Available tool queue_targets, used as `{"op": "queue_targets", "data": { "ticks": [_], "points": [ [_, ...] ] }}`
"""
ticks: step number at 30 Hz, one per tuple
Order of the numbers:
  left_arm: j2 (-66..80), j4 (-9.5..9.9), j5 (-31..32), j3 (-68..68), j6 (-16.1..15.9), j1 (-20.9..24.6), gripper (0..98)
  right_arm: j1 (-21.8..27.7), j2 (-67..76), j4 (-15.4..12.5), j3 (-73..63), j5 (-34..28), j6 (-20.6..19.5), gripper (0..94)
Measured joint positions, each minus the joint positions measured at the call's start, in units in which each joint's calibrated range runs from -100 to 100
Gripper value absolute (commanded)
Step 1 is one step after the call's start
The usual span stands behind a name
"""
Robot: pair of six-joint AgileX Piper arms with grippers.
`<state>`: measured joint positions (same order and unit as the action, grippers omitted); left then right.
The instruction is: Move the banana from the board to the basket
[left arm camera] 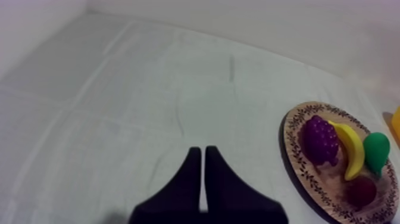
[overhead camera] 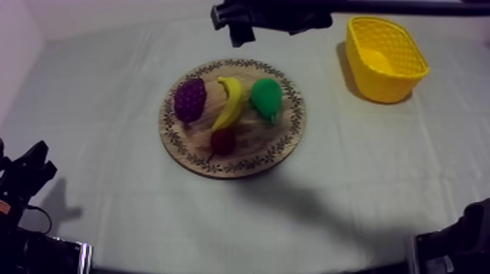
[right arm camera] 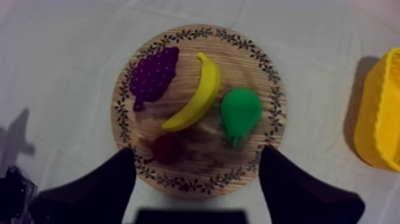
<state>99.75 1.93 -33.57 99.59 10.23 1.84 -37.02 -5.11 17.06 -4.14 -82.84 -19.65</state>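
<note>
Straight grain shows on the wooden board (right arm camera: 186, 65), matt, with a dark printed rim pattern. The banana (right arm camera: 199, 95) and the pear (right arm camera: 241, 110) look like smooth plastic with a faint sheen. The bunch of grapes (right arm camera: 153, 74) is bumpy and duller. The yellow basket (overhead camera: 379, 87) looks like plastic with a lattice-textured wall. The cloth (overhead camera: 109, 131) is matt and creased.

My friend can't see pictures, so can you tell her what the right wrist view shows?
The open right hand hangs above a round wooden board with a banana in the middle, grapes on one side, a pear on the other and a small red fruit by one end. A yellow basket stands on the cloth past the pear.
</note>
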Motion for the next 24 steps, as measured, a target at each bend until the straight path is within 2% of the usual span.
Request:
{"op": "queue_targets", "data": {
  "ticks": [10,24],
  "points": [
    [0.0,0.0,0.0,0.0,0.0,0.0,0.0,0.0,-7.9,-1.8,-1.9,1.1,-1.5,57.6],
    [0.0,0.0,0.0,0.0,0.0,0.0,0.0,1.3,-24.0,-3.4,-10.8,3.0,-1.3,56.7]
  ]
}}
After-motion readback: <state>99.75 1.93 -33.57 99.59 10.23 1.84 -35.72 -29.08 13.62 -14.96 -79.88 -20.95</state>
